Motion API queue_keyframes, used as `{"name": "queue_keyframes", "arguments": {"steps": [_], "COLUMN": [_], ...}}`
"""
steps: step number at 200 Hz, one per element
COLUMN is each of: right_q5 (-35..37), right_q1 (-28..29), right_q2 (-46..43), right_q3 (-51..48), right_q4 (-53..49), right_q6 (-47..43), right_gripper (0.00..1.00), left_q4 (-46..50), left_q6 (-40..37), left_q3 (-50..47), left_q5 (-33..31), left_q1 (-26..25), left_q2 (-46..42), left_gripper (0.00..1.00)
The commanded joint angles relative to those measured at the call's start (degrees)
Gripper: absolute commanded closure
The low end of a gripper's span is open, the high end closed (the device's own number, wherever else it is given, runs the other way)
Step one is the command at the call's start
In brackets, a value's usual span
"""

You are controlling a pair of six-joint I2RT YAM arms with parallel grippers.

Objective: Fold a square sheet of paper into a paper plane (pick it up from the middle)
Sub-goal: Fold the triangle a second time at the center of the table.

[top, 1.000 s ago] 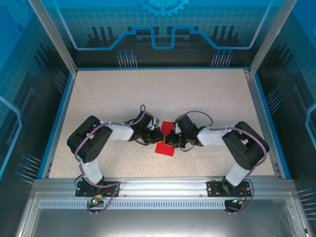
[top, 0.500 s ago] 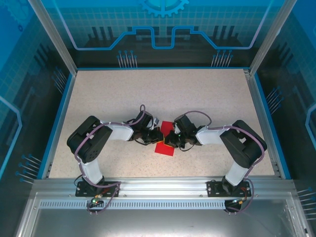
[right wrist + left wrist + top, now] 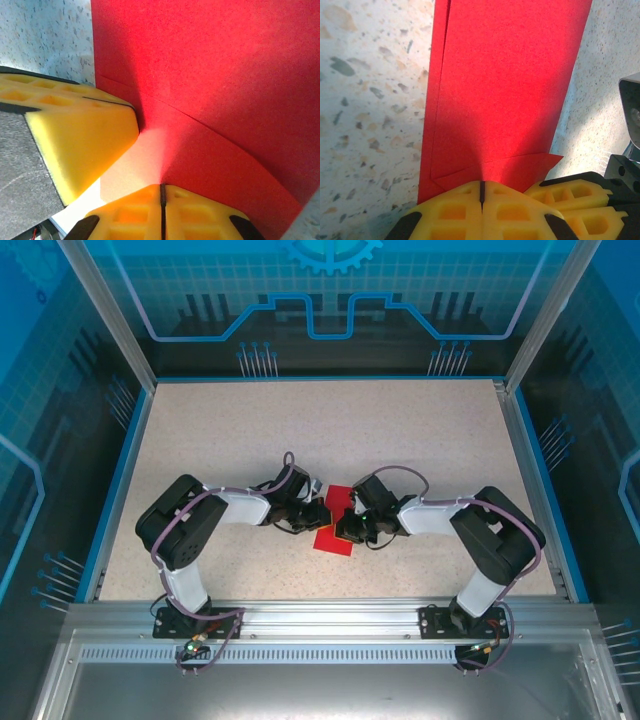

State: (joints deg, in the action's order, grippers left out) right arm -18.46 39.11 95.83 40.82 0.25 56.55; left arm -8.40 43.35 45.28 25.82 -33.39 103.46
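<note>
Speckled table [image 3: 300, 430] shows beneath the folded red sheet of paper [image 3: 333, 538], which sits at the table's near middle. The left gripper [image 3: 481, 192] and the right gripper [image 3: 162, 192] meet there, each with its yellow pads pressed together on the sheet's edge.

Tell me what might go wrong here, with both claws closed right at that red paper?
1. The left gripper and right gripper both seem pressed down on the square sheet of paper, very close together; pulling apart could tear it or let it slip.
2. Their yellow fingertips nearly touch, so they might bump.
3. The folded layers look slightly offset along one edge, so a crease could set crooked.
</note>
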Motion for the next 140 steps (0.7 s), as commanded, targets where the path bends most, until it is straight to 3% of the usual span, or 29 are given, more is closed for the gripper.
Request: {"name": "queue_keyframes", "arguments": {"steps": [1,140], "right_q5": [0.01,-4.26], "right_q1": [0.79,1.07], "right_q2": [-0.52,-9.02], "right_q3": [-1.96,-10.1], "right_q4": [-3.13,-0.41], "right_q6": [-0.56,-0.82], "right_gripper": [0.92,0.9], "left_q4": [3.31,3.48], "left_q6": [-0.64,-0.5], "left_q3": [-0.87,-0.89], "left_q5": [-2.45,-2.53], "left_q1": [-0.2,-0.28], "left_q2": [2.01,1.9], "left_gripper": [0.95,0.96]}}
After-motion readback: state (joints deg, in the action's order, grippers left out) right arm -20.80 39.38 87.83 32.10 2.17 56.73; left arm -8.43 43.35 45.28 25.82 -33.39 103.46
